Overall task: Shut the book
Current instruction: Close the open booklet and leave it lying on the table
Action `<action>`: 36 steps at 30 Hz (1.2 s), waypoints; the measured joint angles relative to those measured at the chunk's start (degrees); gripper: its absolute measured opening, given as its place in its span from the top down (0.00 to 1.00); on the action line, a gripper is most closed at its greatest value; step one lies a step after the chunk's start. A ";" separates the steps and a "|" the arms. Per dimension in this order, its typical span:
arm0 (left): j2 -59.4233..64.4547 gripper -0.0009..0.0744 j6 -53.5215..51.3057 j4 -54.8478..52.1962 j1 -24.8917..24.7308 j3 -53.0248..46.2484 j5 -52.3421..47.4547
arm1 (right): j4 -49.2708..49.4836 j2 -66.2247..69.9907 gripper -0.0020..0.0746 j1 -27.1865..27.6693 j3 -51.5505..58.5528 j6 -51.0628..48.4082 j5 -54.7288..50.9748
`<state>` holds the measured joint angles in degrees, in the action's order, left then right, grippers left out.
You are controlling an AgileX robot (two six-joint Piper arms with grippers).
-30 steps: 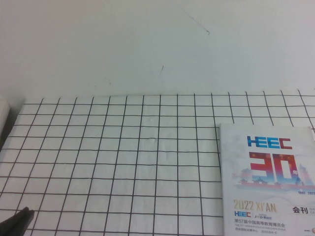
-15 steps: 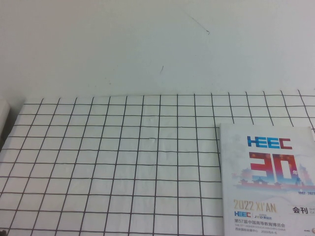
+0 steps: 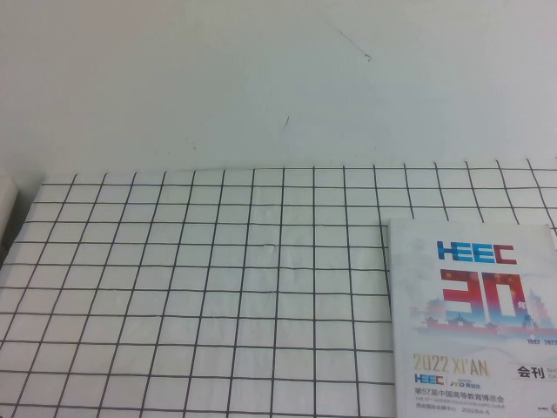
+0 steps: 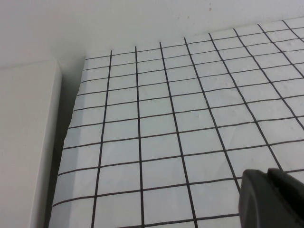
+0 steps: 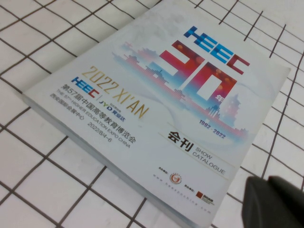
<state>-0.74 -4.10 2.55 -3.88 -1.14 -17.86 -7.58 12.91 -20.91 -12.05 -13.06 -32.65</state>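
Right gripper (image 5: pixel 275 202) hung by the shut book (image 5: pixel 156 109), left gripper (image 4: pixel 273 197) over the left mat (image 4: pixel 156 133). Both held nothing; how open, I could not tell. A low bump could shove the book away.

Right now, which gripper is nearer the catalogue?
The right gripper: it hangs by the closed HEEC show catalogue, while the left gripper is over bare gridded cloth near its left edge.

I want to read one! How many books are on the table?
1. The book lies closed, cover up, on the gridded table, at the robot's right. The left gripper hovers over bare grid at the left; the right gripper hovers near the book. More could lie outside view.
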 joint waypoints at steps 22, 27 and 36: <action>0.00 0.99 -0.21 0.00 0.00 0.09 -0.22 | 0.11 -5.54 0.98 3.14 0.00 0.00 -0.13; 0.00 0.99 -0.21 0.00 0.00 0.09 -0.31 | -0.85 -10.43 0.98 9.38 0.00 -0.76 -0.13; 0.00 0.99 -0.21 0.00 0.00 0.09 -0.31 | 3.89 -13.58 0.98 17.07 0.29 -1.15 3.60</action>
<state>-0.74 -4.31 2.55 -3.88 -1.05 -18.17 -3.69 -0.66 -3.83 -11.76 -14.21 -29.05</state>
